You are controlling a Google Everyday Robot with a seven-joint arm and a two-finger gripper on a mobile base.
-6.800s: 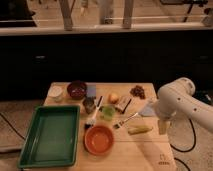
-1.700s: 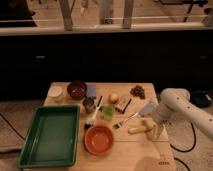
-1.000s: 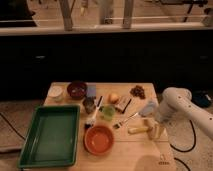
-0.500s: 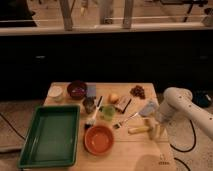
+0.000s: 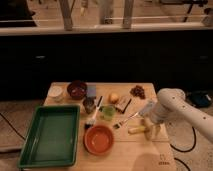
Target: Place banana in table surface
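The banana [image 5: 136, 130] is pale yellow and lies on the light tan table surface [image 5: 125, 156], just right of the orange bowl [image 5: 99, 139]. My gripper [image 5: 150, 131] hangs from the white arm [image 5: 171, 106] and is down at the banana's right end, close to the tabletop. I cannot see whether it is touching the banana. A small dark logo mark [image 5: 161, 162] sits near the table's front right corner.
A green tray [image 5: 50, 135] fills the front left. At the back stand a white cup [image 5: 56, 92], a dark bowl [image 5: 77, 90], a round orange fruit [image 5: 114, 97] and grapes [image 5: 137, 91]. A green cup [image 5: 106, 113], a brush [image 5: 93, 118] and a fork [image 5: 127, 120] lie mid-table.
Since the earliest frame the arm has come down from above the table to the banana's right end. Over the last second it has moved a little to the left, and the banana lies where it did.
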